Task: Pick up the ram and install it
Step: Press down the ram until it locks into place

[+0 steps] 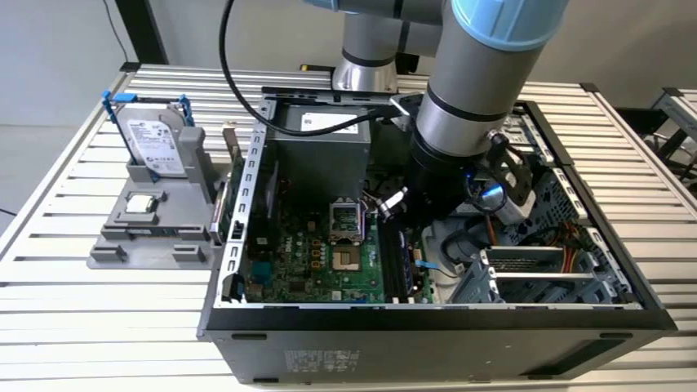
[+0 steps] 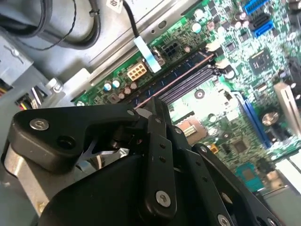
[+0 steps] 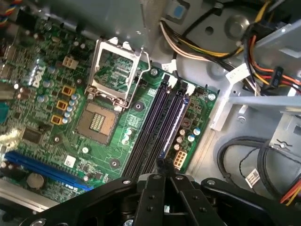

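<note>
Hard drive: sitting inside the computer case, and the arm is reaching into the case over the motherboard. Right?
Not quite. The hard drive is not inside the computer case. It stands upright on the gray stand outside the case, at the exterior view's left. The rest holds: the arm does reach into the case over the motherboard, as the exterior view shows.

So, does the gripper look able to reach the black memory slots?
Probably yes: the gripper hangs inside the open case close above the memory slots, and no cable or bracket crosses between them.
</note>
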